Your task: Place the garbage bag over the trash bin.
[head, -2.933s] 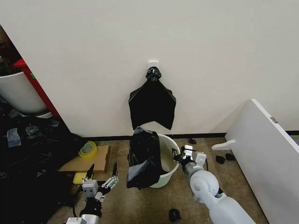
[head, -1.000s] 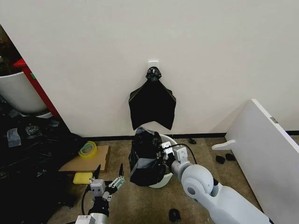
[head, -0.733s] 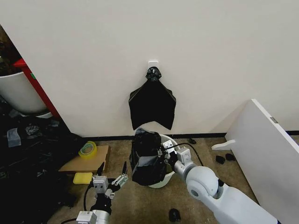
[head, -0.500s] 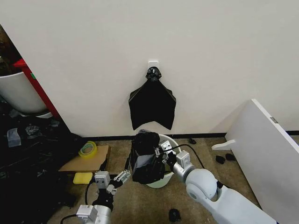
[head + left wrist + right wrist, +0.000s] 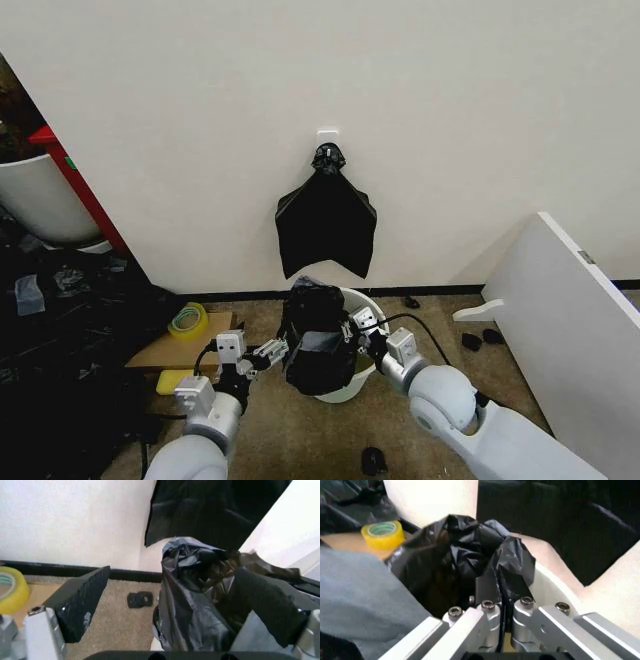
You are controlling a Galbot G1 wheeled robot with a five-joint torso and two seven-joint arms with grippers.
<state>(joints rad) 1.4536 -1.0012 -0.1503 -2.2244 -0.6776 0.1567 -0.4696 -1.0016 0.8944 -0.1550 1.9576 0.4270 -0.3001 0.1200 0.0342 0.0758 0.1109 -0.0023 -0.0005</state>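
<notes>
A: Against the pale wall, the garbage bag (image 5: 318, 340) is sitting bunched on the trash bin (image 5: 366, 303), the right gripper (image 5: 352, 332) pinching its film.

B: The left gripper (image 5: 262, 354), fingers spread, is reaching its side; it should be catching one layer only and pulling outward.

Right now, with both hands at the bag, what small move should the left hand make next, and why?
Probably move the left hand further in over the garbage bag: its fingers stand open either side of the bag's near edge, while the right hand already pinches the far side over the trash bin.
</notes>
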